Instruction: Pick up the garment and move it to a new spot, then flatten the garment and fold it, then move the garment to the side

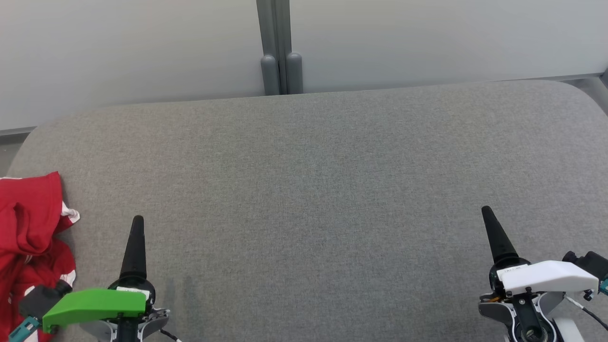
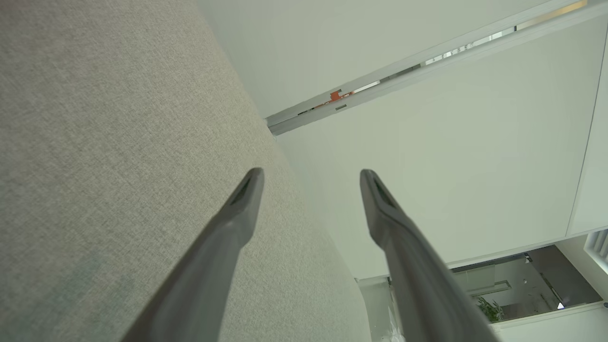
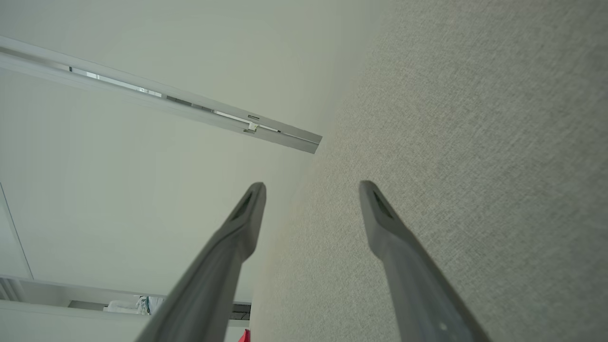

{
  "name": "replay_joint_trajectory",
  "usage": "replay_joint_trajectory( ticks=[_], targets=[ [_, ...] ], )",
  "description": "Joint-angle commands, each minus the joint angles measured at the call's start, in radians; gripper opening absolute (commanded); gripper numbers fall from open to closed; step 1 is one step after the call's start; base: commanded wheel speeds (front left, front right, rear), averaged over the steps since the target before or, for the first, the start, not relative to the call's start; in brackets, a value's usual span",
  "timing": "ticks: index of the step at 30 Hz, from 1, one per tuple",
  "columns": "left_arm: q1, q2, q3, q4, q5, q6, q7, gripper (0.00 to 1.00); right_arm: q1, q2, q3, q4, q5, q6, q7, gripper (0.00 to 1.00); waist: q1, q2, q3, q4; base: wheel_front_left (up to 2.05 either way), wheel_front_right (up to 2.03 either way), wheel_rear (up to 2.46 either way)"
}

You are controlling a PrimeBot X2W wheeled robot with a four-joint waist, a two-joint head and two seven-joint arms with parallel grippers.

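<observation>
Garment (image 1: 28,228): red crumpled heap at far left edge of grey surface (image 1: 308,190), just beside left hand (image 2: 311,178). Left hand wide open, empty. Right hand (image 3: 312,187) same, well apart. Looks soft, light, floppy. I'd pinch a raised top fold.

A grey fabric surface (image 1: 304,190) sits against pale wall panels (image 1: 133,47) split by a grey post (image 1: 280,47).

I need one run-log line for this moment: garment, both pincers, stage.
garment: red, crumpled, left edge of grey cushion | left pincer: open, empty | right pincer: open, empty | stage: pick-up not yet begun
</observation>
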Motion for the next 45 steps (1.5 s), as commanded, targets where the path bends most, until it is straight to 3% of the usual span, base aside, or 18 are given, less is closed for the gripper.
replay_joint_trajectory(
  ticks=[1, 12, 45],
  targets=[
    [-0.012, 0.006, -0.002, -0.04, 0.079, 0.005, -0.011, 1.0, -0.003, -0.006, 0.01, -0.031, -0.057, 0.0, -0.013, 1.0, 0.0, 0.0, 0.001, 0.0, 0.0, 0.0, 0.0],
    [0.003, 0.008, -0.088, -0.099, 0.34, 0.1, -0.054, 1.0, 0.01, -0.015, 0.066, -0.072, -0.298, 0.0, -0.055, 1.0, 0.0, 0.0, 0.006, 0.002, 0.0, 0.0, 0.0],
    [0.014, 0.048, -0.214, -0.145, 0.77, 0.175, -0.157, 1.0, 0.032, -0.023, 0.123, -0.159, -0.754, 0.001, -0.158, 1.0, 0.0, 0.0, 0.024, 0.008, 0.0, 0.0, 0.0]
  ],
)
